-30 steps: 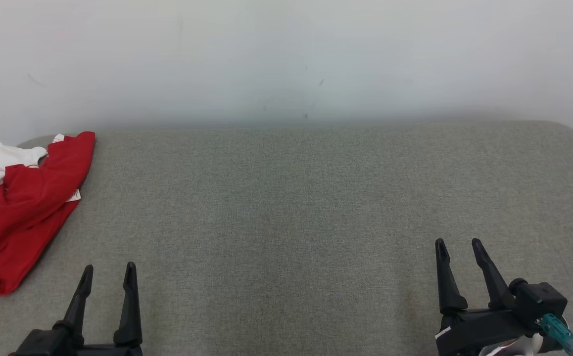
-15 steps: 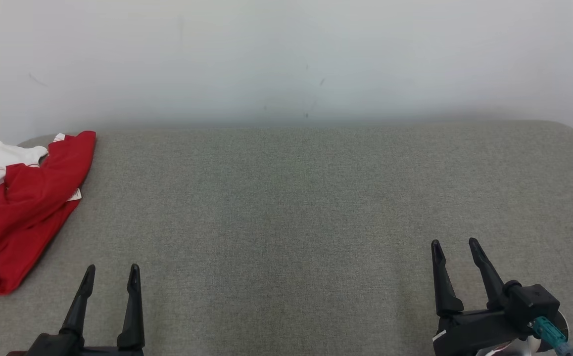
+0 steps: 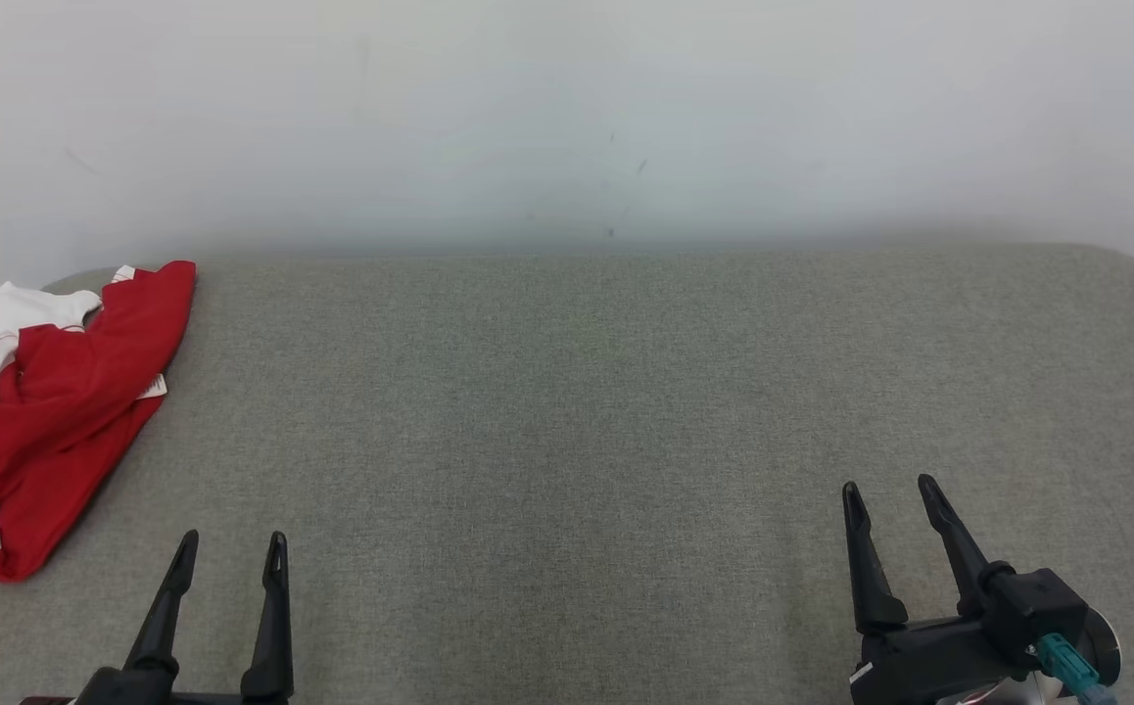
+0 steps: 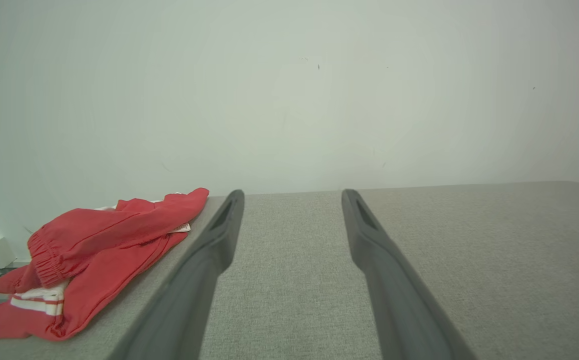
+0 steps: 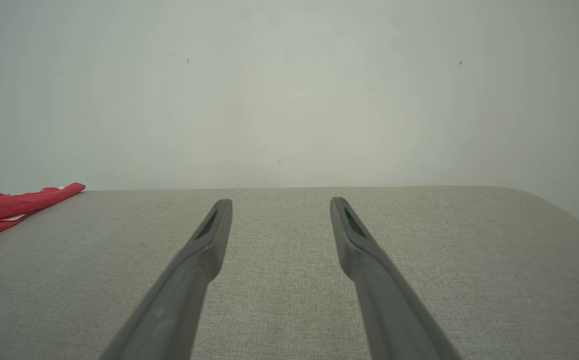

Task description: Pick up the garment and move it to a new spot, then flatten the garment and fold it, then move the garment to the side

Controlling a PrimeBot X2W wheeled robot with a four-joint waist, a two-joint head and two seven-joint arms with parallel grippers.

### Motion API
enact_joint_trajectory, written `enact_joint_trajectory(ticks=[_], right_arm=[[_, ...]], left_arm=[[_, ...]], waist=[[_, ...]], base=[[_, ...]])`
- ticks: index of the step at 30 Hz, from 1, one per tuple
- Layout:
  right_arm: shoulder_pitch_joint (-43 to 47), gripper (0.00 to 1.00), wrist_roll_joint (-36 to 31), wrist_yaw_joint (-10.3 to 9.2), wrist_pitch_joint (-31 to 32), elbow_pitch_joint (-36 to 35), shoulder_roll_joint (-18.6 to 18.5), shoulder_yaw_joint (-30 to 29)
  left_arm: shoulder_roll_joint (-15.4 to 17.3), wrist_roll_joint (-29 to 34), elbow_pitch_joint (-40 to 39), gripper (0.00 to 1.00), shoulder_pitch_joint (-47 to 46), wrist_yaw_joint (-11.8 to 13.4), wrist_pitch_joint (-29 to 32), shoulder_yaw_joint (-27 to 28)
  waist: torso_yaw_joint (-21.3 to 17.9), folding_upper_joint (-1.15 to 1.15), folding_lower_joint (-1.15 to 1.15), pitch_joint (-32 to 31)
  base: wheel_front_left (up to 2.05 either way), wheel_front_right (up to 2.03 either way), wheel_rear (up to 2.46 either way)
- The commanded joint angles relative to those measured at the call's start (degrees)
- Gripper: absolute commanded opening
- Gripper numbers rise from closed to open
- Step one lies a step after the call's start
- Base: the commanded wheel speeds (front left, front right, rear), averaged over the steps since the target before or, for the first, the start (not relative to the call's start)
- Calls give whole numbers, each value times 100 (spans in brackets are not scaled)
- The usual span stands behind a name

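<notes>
Both sets of jaws stood wide apart and held nothing: those of the left gripper (image 3: pixel 234 539) sat at the near-left edge of the bench (image 3: pixel 567 411), those of the right gripper (image 3: pixel 888 486) at its near-right edge. The garment (image 3: pixel 48 411), red with white trim, lay crumpled at the bench's far-left corner, and part of it seemed to hang past the left edge. I judged the first pick-up not yet begun. To do it well, I would send the left arm toward that corner, come down on a raised fold well in from the bench's edge, close on a thick bunch rather than one layer, and lift until the cloth cleared the bench before carrying it to the bench's middle.
</notes>
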Motion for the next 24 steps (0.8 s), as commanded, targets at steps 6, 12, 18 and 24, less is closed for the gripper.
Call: enact_joint_trajectory(ticks=[6, 12, 18, 24], right_arm=[[22, 100, 158, -12, -12, 26, -14, -41], [2, 100, 345, -12, -12, 72, -14, -34], [-1, 100, 365, -12, -12, 91, -14, -40], [29, 100, 419, -12, -12, 112, -12, -22]], left_arm=[[-2, -45, 28, 100, 69, -26, -20, 48], [-3, -64, 30, 100, 100, -31, -20, 85], [2, -76, 51, 100, 82, -33, -20, 70], [18, -74, 93, 100, 27, -28, -20, 55]], waist=[[24, 0, 0, -9], [16, 0, 0, -12], [33, 0, 0, -8], [182, 0, 0, -4]], base=[[0, 0, 0], [0, 0, 0], [0, 0, 0], [0, 0, 0]])
